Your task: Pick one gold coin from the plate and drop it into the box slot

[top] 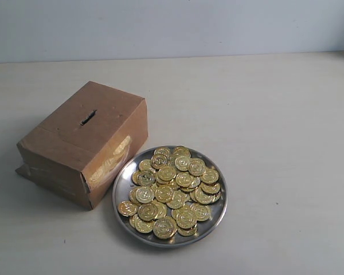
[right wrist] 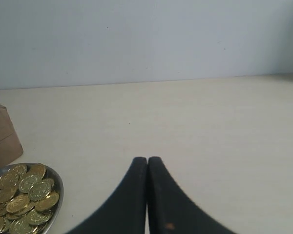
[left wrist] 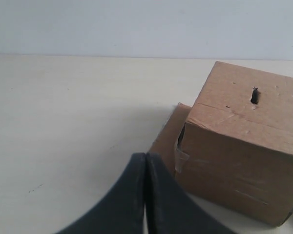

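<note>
A round silver plate [top: 121, 184] sits on the pale table, heaped with several gold coins [top: 173, 191]. Touching its left side stands the brown cardboard box [top: 69, 150] with glossy tape; the dark slot [top: 88, 117] is cut in its top face. Neither arm shows in the exterior view. In the left wrist view my left gripper [left wrist: 145, 156] is shut with nothing in it, a short way from the box [left wrist: 239, 151] and slot [left wrist: 254, 95]. My right gripper [right wrist: 147, 159] is shut and empty over bare table, beside the plate [right wrist: 57, 183] and coins [right wrist: 24, 197].
A loose cardboard flap [left wrist: 167, 139] lies flat on the table at the foot of the box. A plain pale wall [top: 172, 26] closes the back of the table. Bare tabletop [top: 286, 143] stretches to the right of the plate.
</note>
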